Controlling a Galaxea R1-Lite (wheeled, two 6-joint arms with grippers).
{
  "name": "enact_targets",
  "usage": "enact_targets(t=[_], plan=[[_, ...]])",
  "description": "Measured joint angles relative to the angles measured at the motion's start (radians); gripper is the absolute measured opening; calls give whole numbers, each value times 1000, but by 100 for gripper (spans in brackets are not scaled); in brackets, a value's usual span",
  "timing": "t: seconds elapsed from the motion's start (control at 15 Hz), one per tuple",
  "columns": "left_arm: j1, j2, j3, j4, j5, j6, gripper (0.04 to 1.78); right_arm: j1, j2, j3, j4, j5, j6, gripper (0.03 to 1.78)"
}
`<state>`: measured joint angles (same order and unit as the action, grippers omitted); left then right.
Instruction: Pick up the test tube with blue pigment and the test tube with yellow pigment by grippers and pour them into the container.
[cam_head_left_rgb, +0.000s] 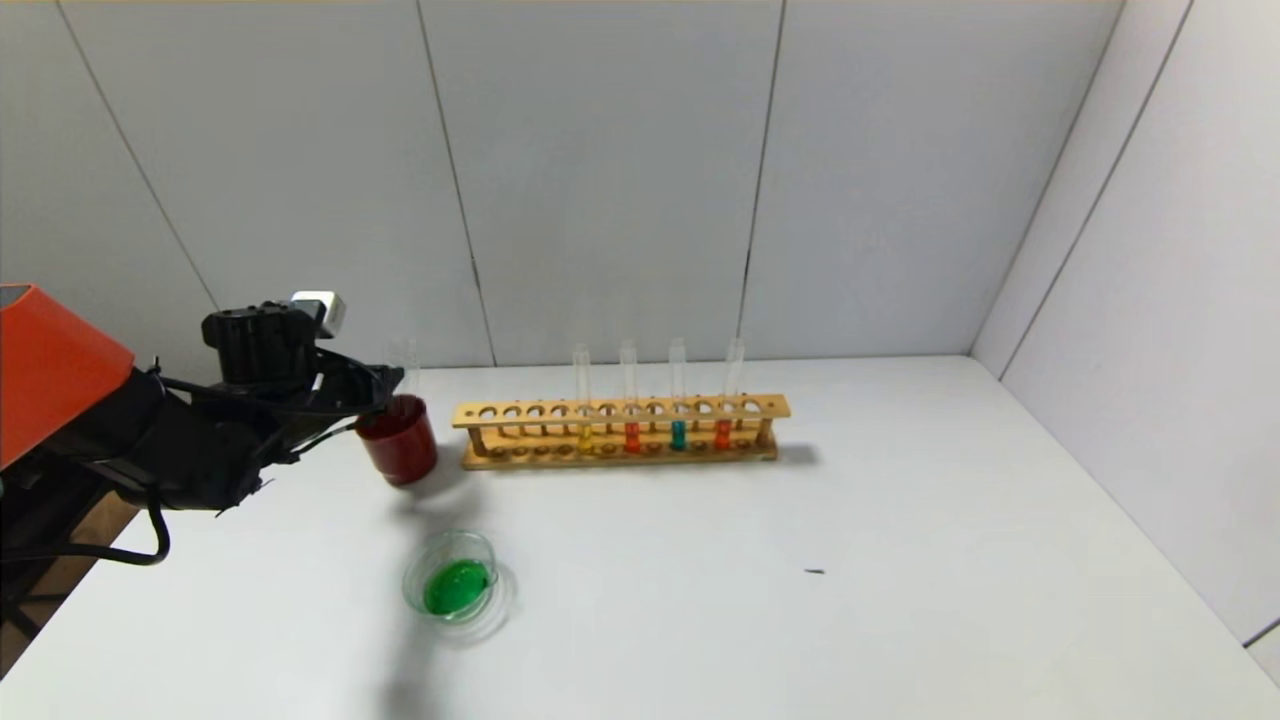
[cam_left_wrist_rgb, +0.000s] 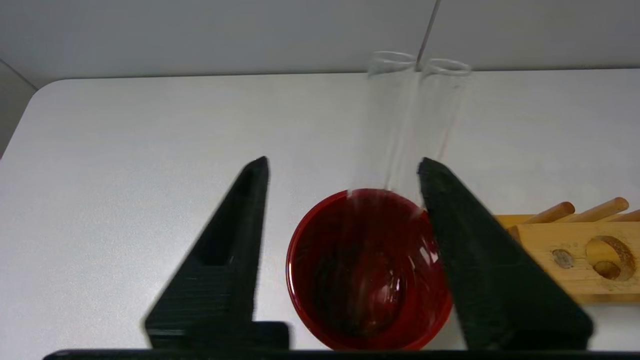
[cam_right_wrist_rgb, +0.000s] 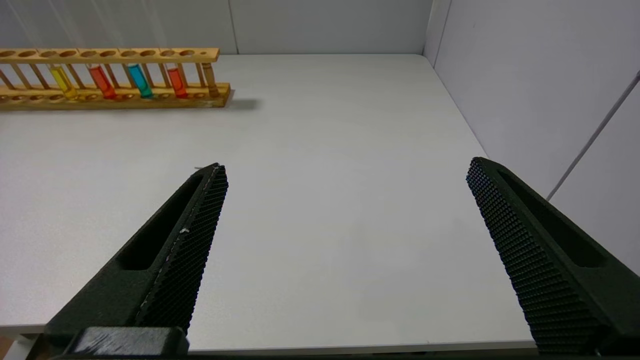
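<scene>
The test tube with yellow pigment (cam_head_left_rgb: 583, 437) and the test tube with blue pigment (cam_head_left_rgb: 678, 433) stand upright in a wooden rack (cam_head_left_rgb: 520, 412); both also show in the right wrist view, yellow (cam_right_wrist_rgb: 63, 81) and blue (cam_right_wrist_rgb: 140, 80). The container (cam_head_left_rgb: 486, 552), a clear glass dish, sits in front of the rack with green liquid in it. My left gripper (cam_head_left_rgb: 385, 385) is open above a dark red cup (cam_left_wrist_rgb: 370, 270), its jaws either side of it (cam_left_wrist_rgb: 342, 162). Two empty clear tubes (cam_left_wrist_rgb: 400, 115) lean in the cup. My right gripper (cam_right_wrist_rgb: 346, 165) is open and empty over the table's near right part.
Two tubes of orange-red liquid (cam_head_left_rgb: 631, 436) (cam_head_left_rgb: 722, 433) stand in the rack beside the blue one. The red cup (cam_head_left_rgb: 399, 440) stands just left of the rack. Grey walls close the back and right sides. A small dark speck (cam_head_left_rgb: 815, 571) lies on the table.
</scene>
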<state>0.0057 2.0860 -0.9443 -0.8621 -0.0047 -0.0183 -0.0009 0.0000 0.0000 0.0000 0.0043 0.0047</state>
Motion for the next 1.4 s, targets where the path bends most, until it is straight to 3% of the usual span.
enact_targets(t=[0.2, 0.4, 0.8, 1.4], plan=[[-3, -6, 7, 1, 0, 0, 154, 0, 0, 0, 0, 0, 0, 175], [-4, -17, 16, 2, -1, 2, 173, -1, 0, 0, 0, 0, 0, 175], [-10, -211, 58, 60, 5, 4, 175, -1, 0, 0, 0, 0, 0, 175], [-20, -1100, 274, 580, 3, 11, 175, 0, 0, 0, 0, 0, 0, 175]])
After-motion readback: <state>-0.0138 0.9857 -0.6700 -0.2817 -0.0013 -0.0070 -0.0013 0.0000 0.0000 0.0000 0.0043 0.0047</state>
